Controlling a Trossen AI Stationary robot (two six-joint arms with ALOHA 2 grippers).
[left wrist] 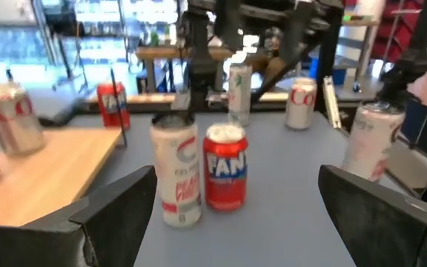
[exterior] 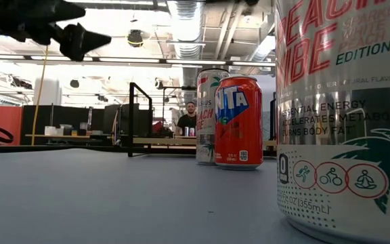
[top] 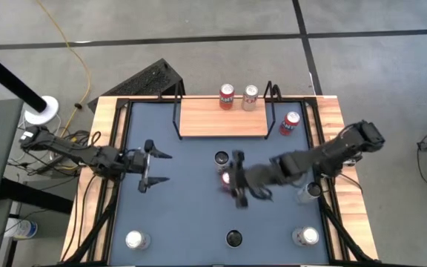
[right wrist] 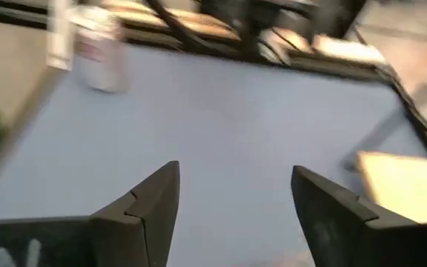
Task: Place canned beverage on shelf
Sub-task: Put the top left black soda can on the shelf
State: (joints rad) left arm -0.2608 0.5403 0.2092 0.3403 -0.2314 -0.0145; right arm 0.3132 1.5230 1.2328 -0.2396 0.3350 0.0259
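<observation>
Dark-blue tabletop (top: 184, 215) with wooden side rails, on a grey concrete workshop floor. At the table's far edge, the shelf (top: 206, 119): a light-wood board on a thin black wire frame, carrying a red can (top: 227, 96) and a silver can (top: 250, 96) side by side toward one end, most of the board bare.

Right gripper (right wrist: 236, 172) near mid-table, fingers spread apart and holding nothing; only bare tabletop between them in the right wrist view. Just ahead of its fingertips, an orange-red Fanta can (left wrist: 225, 167), upright on the table, touching or nearly touching a taller white Celsius can (left wrist: 176, 174). Shelf well apart from this gripper, off to its side.

Left gripper (top: 161, 167) hovering on the far side of the same two cans, facing them, fingers wide open and empty.

Probably the step in hand: taking the Fanta can for the shelf. To do it well:
- Centre the open fingers around the can's body, about mid-height, before closing.
- Come in from the side away from the white can, to avoid knocking it over.
- Close firmly, but without denting the thin wall.
- Lift straight up, high enough to clear the shelf's board and wire frame.
- Carry level and set down on the bare wood, apart from the two cans standing there.
- Release only once upright and resting.
</observation>
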